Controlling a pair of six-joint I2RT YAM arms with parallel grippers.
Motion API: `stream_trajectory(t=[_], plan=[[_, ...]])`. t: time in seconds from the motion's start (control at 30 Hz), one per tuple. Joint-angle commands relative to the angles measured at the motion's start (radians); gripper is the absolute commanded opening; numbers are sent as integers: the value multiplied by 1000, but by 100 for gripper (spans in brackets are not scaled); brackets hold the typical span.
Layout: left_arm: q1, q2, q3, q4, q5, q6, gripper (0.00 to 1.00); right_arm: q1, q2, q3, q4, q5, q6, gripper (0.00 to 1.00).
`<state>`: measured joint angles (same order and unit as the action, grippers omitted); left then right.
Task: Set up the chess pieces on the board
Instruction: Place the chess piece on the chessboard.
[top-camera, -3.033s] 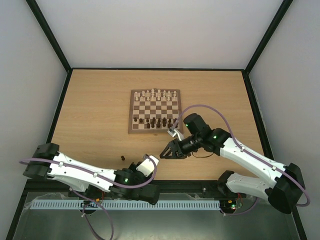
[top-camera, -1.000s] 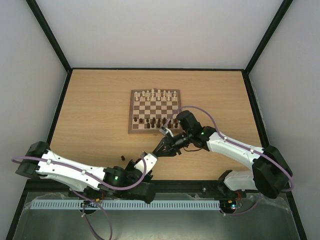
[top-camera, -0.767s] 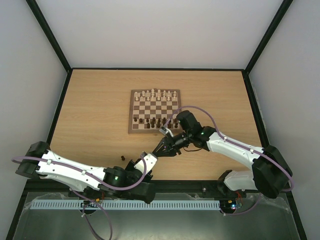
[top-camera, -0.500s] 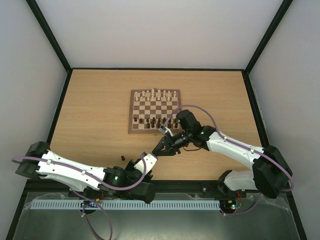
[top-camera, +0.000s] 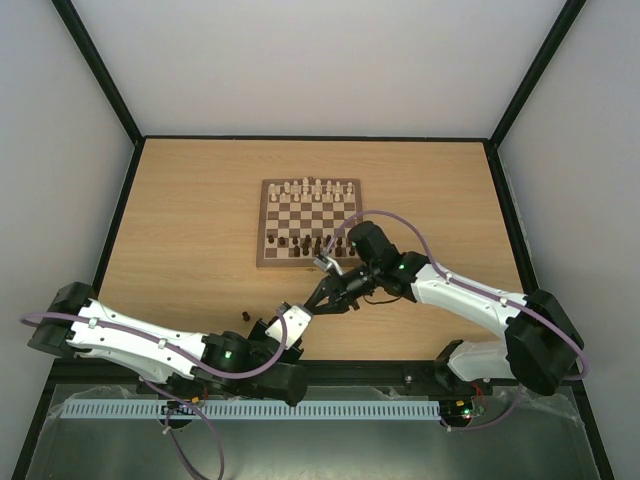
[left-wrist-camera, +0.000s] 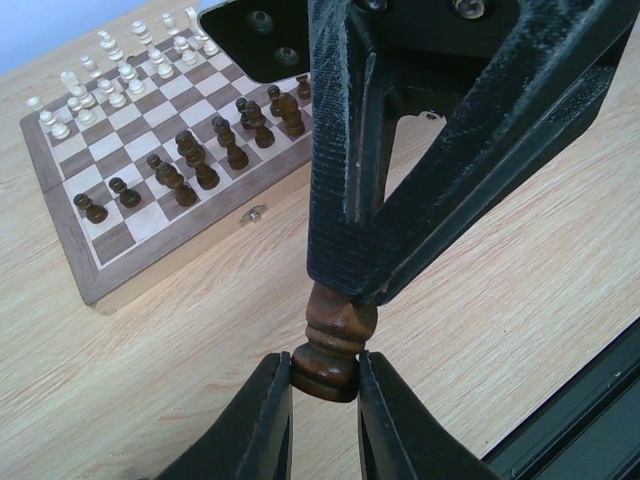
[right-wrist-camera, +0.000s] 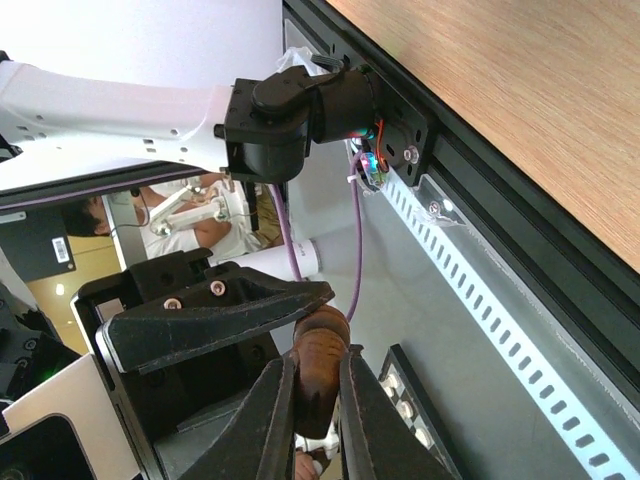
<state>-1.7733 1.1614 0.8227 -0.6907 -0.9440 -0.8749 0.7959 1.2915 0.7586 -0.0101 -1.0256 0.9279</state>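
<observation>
A dark brown chess piece (left-wrist-camera: 332, 340) hangs in the air between both grippers, over the near part of the table. My left gripper (left-wrist-camera: 325, 375) is shut on its base. My right gripper (right-wrist-camera: 318, 358) is shut on its upper part (right-wrist-camera: 320, 372). In the top view the grippers meet tip to tip, left (top-camera: 296, 317) and right (top-camera: 318, 298). The board (top-camera: 268, 262) lies at the table's centre, with a row of dark pieces (top-camera: 315, 243) on its near side. Another dark piece (top-camera: 243, 316) stands alone on the table.
Cream-white pieces (top-camera: 315, 188) fill the board's far rows. The board's border (left-wrist-camera: 60, 250) and dark pieces (left-wrist-camera: 185, 165) show in the left wrist view. A black frame rail (top-camera: 400, 368) runs along the table's near edge under the arms.
Over three seconds my right gripper has moved a little left to meet the left gripper at the held piece. In the last second both shifted only slightly.
</observation>
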Motion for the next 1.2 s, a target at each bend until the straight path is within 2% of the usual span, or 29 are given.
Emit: stream_trajectory(t=[0.0, 0.07, 0.13, 0.23, 0.3, 0.4, 0.53, 0.73, 0.8, 0.9, 0.97, 1.17], plan=[[-6, -11, -13, -6, -26, -31, 17, 11, 5, 33, -42, -6, -31, 7], [-5, -21, -14, -11, -24, -41, 30, 11, 6, 51, -78, 16, -58, 6], [-5, -41, -18, -19, -23, -58, 49, 11, 6, 83, -142, 64, -105, 5], [-5, -98, -31, -29, -19, -77, 62, 10, 11, 134, -227, 139, -167, 2], [-5, -148, -38, -48, -19, -95, 67, 10, 14, 160, -260, 181, -197, 2], [-5, -232, -41, -79, -15, -127, 72, 10, 30, 217, -343, 279, -260, 1], [7, -317, -16, -184, -22, -242, 80, 13, 50, 322, -471, 502, -360, 2], [30, -366, 77, -514, -91, -595, 89, 75, 143, 500, -635, 885, -440, 2], [42, -409, 79, -566, -104, -657, 92, 121, 206, 599, -693, 1022, -453, 2], [66, -473, 66, -543, -100, -641, 99, 178, 332, 726, -788, 1223, -465, 2], [75, -495, 60, -537, -95, -635, 100, 206, 405, 797, -837, 1320, -463, 2], [80, -495, 55, -525, -85, -624, 100, 239, 576, 932, -886, 1383, -455, 2]])
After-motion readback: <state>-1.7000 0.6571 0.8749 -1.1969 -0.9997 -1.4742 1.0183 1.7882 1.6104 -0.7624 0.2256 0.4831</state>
